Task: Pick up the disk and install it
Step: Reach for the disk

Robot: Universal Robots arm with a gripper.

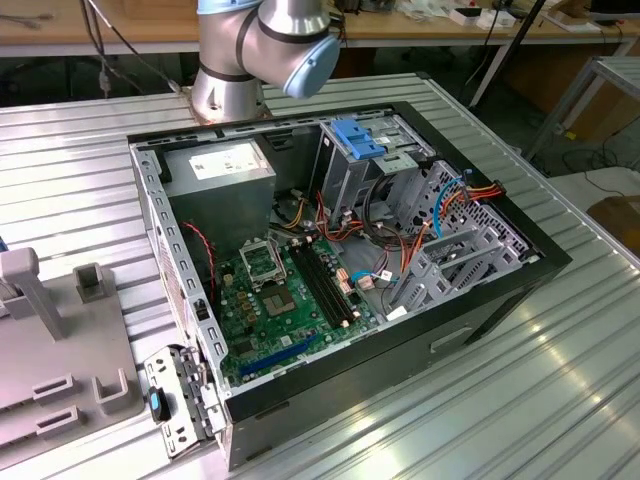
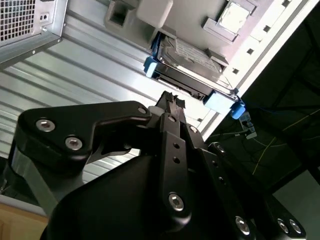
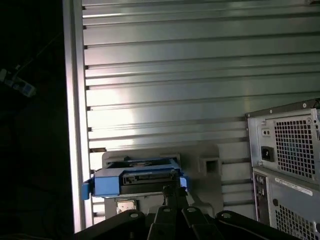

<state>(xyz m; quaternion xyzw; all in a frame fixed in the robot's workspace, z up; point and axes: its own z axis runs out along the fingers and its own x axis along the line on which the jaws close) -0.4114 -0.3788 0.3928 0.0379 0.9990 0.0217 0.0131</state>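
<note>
The disk (image 2: 187, 57) is a flat grey drive with bright blue rails at its ends. It lies on a grey fixture (image 2: 155, 15) on the ribbed metal table, near the table's edge. In the first wrist view the disk (image 3: 137, 180) faces me edge-on, its connector side showing. My black gripper (image 2: 172, 100) points at the disk's near edge, a short way from it and not holding it. Its fingertips come together at one point in both wrist views, with nothing between them; the gripper (image 3: 169, 191) sits just in front of the disk's edge.
The open computer case (image 1: 350, 260) lies on the table with its motherboard and cables exposed and a grey drive cage (image 1: 385, 175) topped by a blue bracket. Its rear panel (image 3: 287, 165) stands beside the fixture. The arm's base (image 1: 240, 60) rises behind the case. The table edge (image 3: 75, 125) drops off close to the disk.
</note>
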